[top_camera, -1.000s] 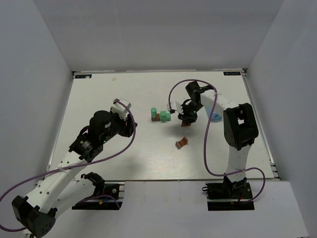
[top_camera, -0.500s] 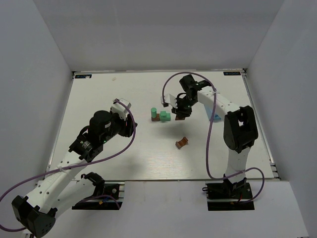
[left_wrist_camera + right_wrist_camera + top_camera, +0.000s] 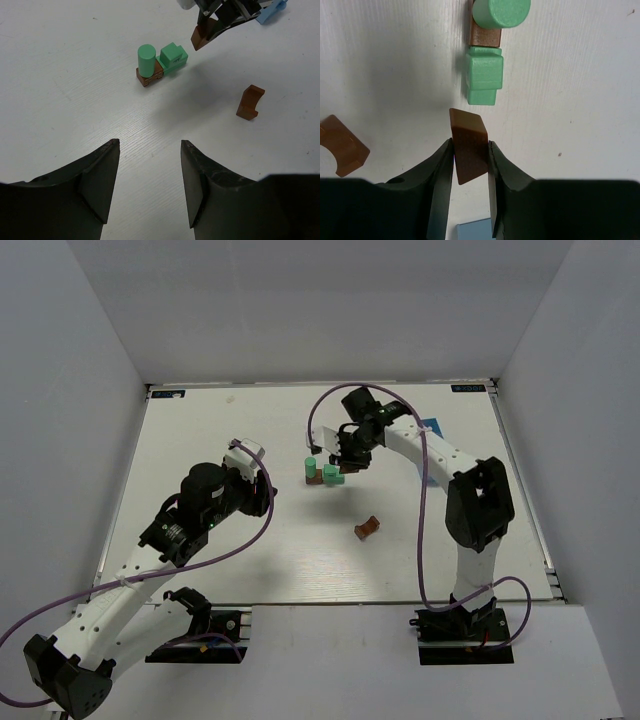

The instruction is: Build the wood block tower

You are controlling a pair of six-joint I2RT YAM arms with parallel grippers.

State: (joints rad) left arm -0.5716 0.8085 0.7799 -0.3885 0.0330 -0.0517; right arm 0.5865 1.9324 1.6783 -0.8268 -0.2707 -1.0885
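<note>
Right claw (image 3: 349, 453) is clamped on a brown block (image 3: 468, 142), held off the worktop (image 3: 60, 75) just beside the tower (image 3: 150, 67); left claw (image 3: 150, 144) gapes apart, empty; a brown arch block (image 3: 250, 102) lies apart.

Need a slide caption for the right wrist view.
Right gripper holds a brown block near the green block beside the cylinder-topped stack.

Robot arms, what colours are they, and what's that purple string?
The left arm and right arm are white with chunky black joints. The purple string is a cable looping along each arm. The left gripper and right gripper have two dark, smooth fingers each.
</note>
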